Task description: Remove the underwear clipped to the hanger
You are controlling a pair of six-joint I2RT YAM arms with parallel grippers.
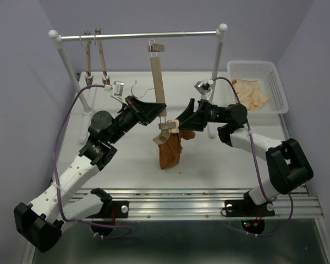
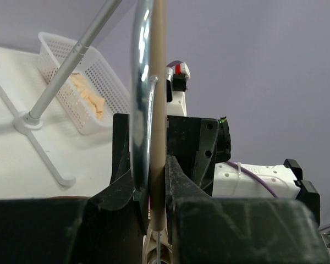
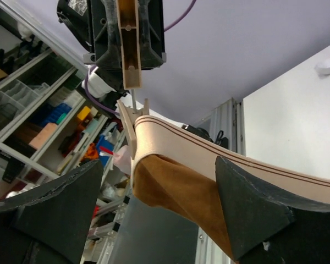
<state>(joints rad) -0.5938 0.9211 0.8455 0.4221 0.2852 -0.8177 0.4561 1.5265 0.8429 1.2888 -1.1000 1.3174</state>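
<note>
- Underwear point(image 1: 170, 153): limp, light cloth, dangling from the lower clip point(image 1: 167, 127) of the hanger point(image 1: 158, 77).
- Left gripper point(image 1: 158, 111) is clamped on the hanger.
- Right gripper point(image 1: 179, 122) stands wide open astride the cloth, holding nothing; I would pinch beside the clip.

You are not seeing any words or numbers that you can read here. A small white sticker point(image 3: 80, 5) is sitting on a black box point(image 3: 71, 25) at the top of the right wrist view, but its print is looking too blurry.
</note>
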